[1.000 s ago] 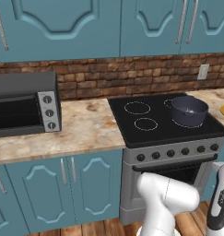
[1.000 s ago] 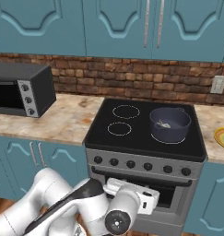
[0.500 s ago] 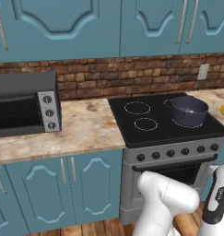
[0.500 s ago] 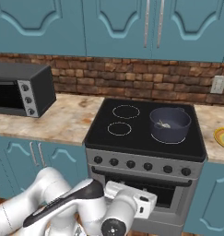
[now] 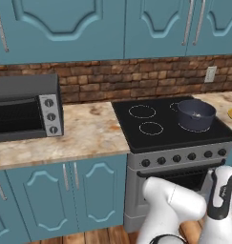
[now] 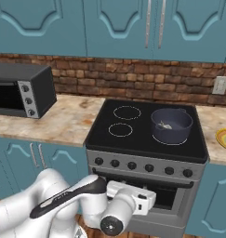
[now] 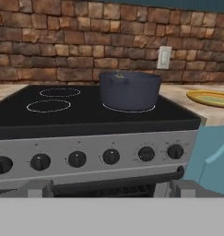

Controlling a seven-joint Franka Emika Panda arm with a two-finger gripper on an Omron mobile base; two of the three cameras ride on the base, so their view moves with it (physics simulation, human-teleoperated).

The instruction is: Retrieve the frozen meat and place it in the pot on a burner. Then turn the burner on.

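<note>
The dark blue-grey pot (image 6: 171,125) sits on the stove's (image 6: 133,139) right front burner with a small pale piece, likely the frozen meat, inside. The hand (image 7: 109,191), fingers apart and empty, faces the row of knobs (image 7: 111,156) low at the stove's front edge. Apparently left: turning the burner on.

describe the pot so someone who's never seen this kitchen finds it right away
Find the black stove set in the counter under the brick wall, right of the toaster oven. The pot stands on its large right-hand burner ring. It is round, deep and dark blue-grey with a thin rim, the only vessel on the cooktop; the two left rings are bare, and the yellow plate further right is flat.
</note>
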